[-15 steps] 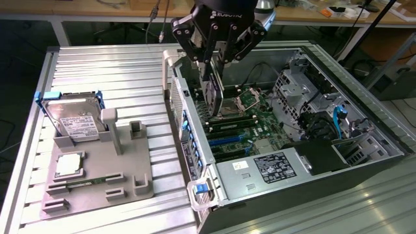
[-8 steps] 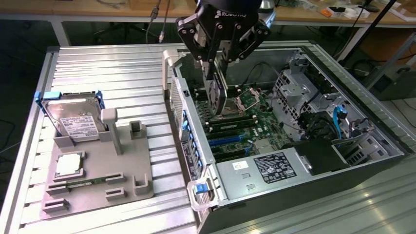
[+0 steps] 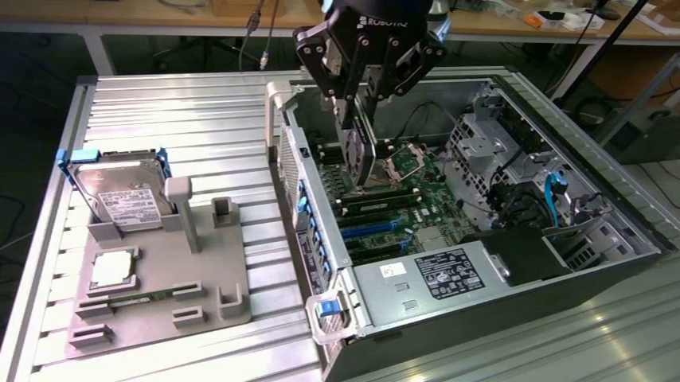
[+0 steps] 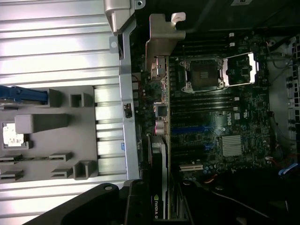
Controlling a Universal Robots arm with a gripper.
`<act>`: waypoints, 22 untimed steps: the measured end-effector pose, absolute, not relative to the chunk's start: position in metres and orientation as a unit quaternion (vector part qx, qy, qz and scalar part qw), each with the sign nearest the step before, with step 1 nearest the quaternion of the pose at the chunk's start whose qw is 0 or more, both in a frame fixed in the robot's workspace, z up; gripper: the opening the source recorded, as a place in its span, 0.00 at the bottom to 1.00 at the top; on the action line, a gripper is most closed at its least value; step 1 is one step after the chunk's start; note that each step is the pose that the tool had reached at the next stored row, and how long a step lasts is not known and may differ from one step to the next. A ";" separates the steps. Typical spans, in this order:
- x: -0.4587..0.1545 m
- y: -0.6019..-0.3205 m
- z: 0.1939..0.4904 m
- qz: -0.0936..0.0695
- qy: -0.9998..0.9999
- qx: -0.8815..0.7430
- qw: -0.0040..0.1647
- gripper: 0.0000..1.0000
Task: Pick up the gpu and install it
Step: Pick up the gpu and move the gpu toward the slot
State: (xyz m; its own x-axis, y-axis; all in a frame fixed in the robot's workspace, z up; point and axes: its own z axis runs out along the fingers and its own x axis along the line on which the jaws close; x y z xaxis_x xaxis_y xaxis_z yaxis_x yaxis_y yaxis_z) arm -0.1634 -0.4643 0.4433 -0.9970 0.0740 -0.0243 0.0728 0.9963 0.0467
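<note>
Exterior view puts the gpu point(image 3: 359, 163) on edge inside the open computer case point(image 3: 627, 239). It is pinched between the fingers of the gripper point(image 3: 357, 111), which are closed on its upper part, and it hangs over the motherboard point(image 3: 425, 199) just beside the CPU socket point(image 3: 409, 163). I cannot tell whether its lower edge touches the board.

My worry is alignment. In the wrist view the silvery end bracket point(image 4: 163, 42) sits close to the case's rear wall point(image 4: 126, 93), so I judge it could catch there. The card edge could also land on the socket or the memory sticks point(image 3: 367, 208) instead of the blue slot point(image 4: 190, 130). A tilted card might twist in the pinch under pressure.

The case also holds a power supply point(image 3: 447, 267) with a white label. On the ribbed table point(image 3: 170, 111), a grey fixture tray point(image 3: 212, 294) carries an upright hard drive point(image 3: 123, 199) and a pale square chip point(image 3: 111, 269) lying flat.
</note>
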 end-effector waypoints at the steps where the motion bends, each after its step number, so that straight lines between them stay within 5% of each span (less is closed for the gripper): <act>1: -0.163 -0.464 0.443 0.023 0.999 0.037 0.013 0.27; 22: -0.148 -0.464 0.443 0.023 0.999 0.037 0.013 0.27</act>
